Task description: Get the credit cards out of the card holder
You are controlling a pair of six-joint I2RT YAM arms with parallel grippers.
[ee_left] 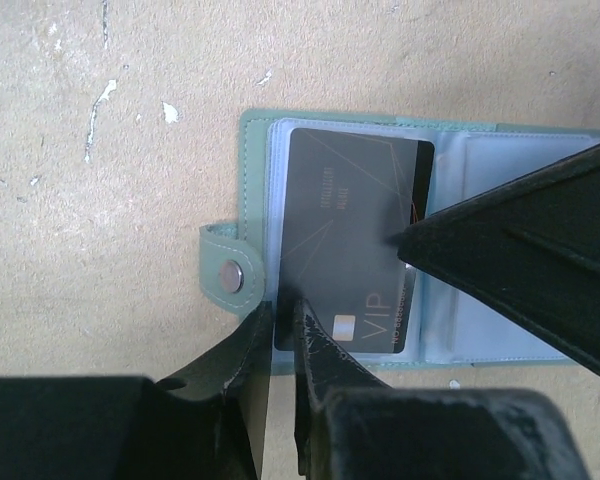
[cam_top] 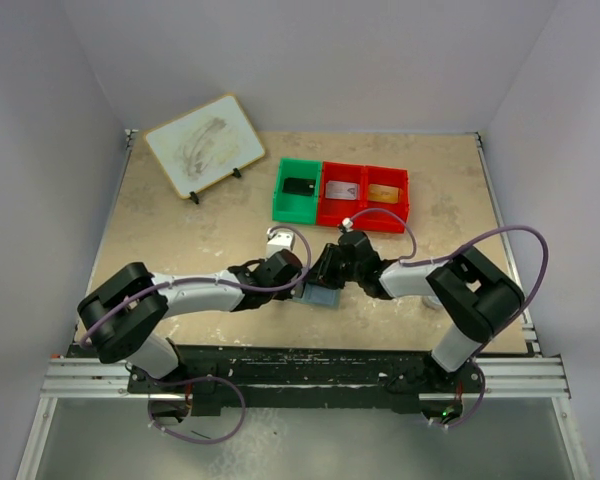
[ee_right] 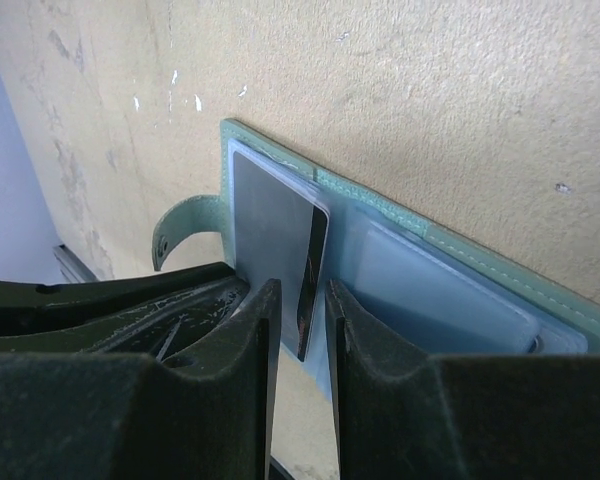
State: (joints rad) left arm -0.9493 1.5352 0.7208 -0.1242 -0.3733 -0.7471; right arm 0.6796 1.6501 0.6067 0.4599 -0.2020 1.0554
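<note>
Left claw [ee_left: 282,315] closes on the holder's edge by the card's near-left corner, seemingly to steady it, while the slightly parted right claw [ee_right: 302,330] is at the card's exposed edge.

Green bin [cam_top: 298,190] beside red bins [cam_top: 365,196]; propped board [cam_top: 204,145] far-left.

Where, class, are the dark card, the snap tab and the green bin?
dark card [ee_left: 345,230], left wrist view, middle of its face.
snap tab [ee_left: 230,275], left wrist view, on its metal stud.
green bin [cam_top: 294,211], top view, its near wall.
</note>
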